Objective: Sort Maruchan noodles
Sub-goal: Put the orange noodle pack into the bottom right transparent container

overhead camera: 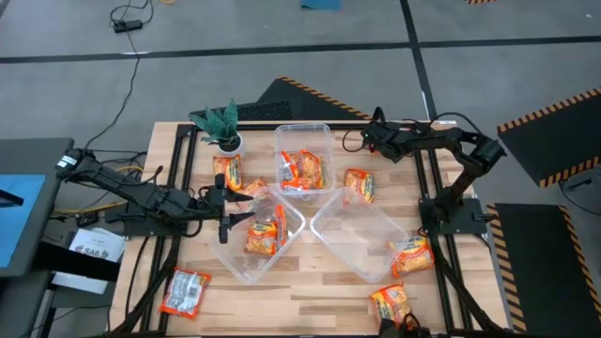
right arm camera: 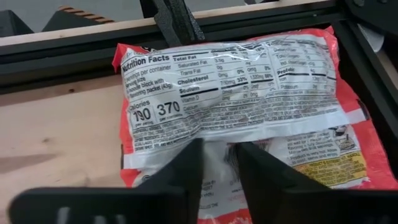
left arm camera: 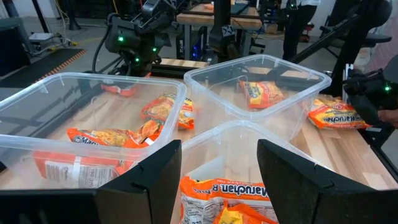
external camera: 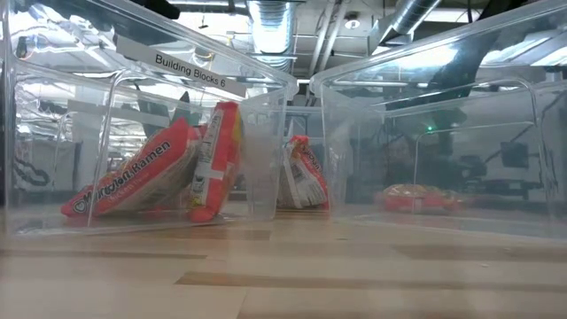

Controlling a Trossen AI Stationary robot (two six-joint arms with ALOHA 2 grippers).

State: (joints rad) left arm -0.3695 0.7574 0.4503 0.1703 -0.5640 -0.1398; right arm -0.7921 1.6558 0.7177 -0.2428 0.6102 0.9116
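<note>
Maruchan noodle packets lie in the far tub (overhead camera: 302, 169) and in the near-left tub (overhead camera: 266, 232). More rest flat on the table (overhead camera: 227, 172) (overhead camera: 359, 185) (overhead camera: 185, 291) (overhead camera: 392, 302). One is at the near-right tub's corner (overhead camera: 411, 253). My left gripper (overhead camera: 225, 221) is open over the near-left tub's left rim, above its packets (left arm camera: 227, 193). My right gripper (overhead camera: 369, 141) is at the table's far edge, closing on a packet (right arm camera: 230, 81) that shows its white nutrition-label back. The arm hides that packet in the high view. My right gripper has its two fingers (right arm camera: 180, 168), not yet shut, over the middle of the noodle packet's back. The white printed back faces the wrist camera. The packet spreads away from the fingers over the black frame rails (right arm camera: 180, 25). I cannot tell whether it is lifted clear.
Three clear tubs stand mid-table: far (overhead camera: 302, 141), near-left (overhead camera: 235, 258), near-right (overhead camera: 352, 235). A small green potted plant (overhead camera: 221, 127) stands at the far left. Black frame rails run along the table's far and side edges. Bare wood lies along the near edge (overhead camera: 282, 300).
</note>
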